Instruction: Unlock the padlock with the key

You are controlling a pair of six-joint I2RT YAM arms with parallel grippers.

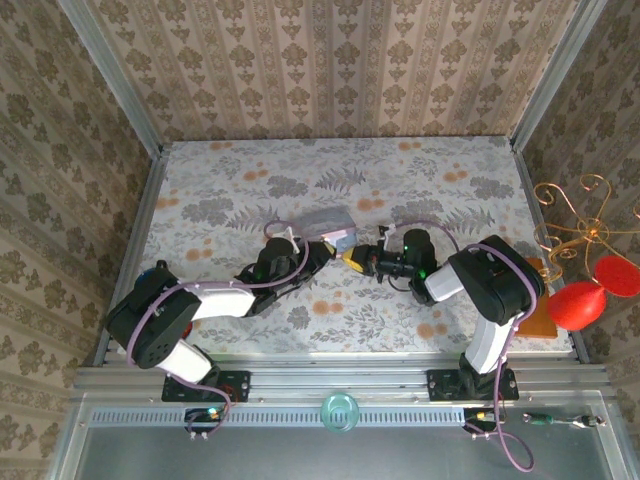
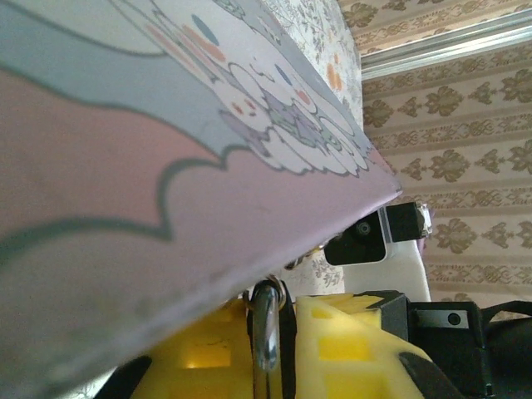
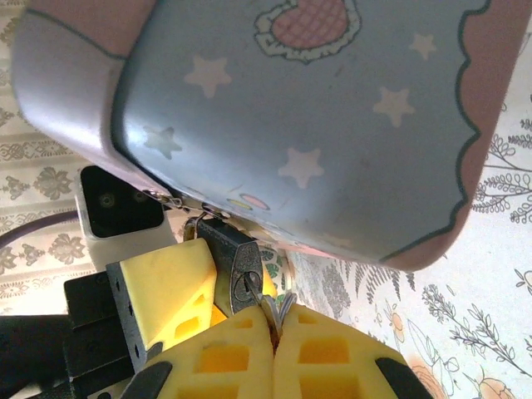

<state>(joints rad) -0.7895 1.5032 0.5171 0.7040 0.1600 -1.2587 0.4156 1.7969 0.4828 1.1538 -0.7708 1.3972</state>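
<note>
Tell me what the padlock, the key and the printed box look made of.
The padlock: dark metal body by its dull sheen; the shackle is bright, polished silvery metal. The key: thin greyish metal, probably, though too small to be sure. The box: hard, smooth metal, likely painted tin, with a glossy surface printed with stars and a heart.

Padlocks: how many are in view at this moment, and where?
1. The small dark-bodied padlock with a silvery shackle sits at the edge of the pastel printed box, clamped in the left pincer. The right pincer holds the thin grey key at its keyhole.
</note>
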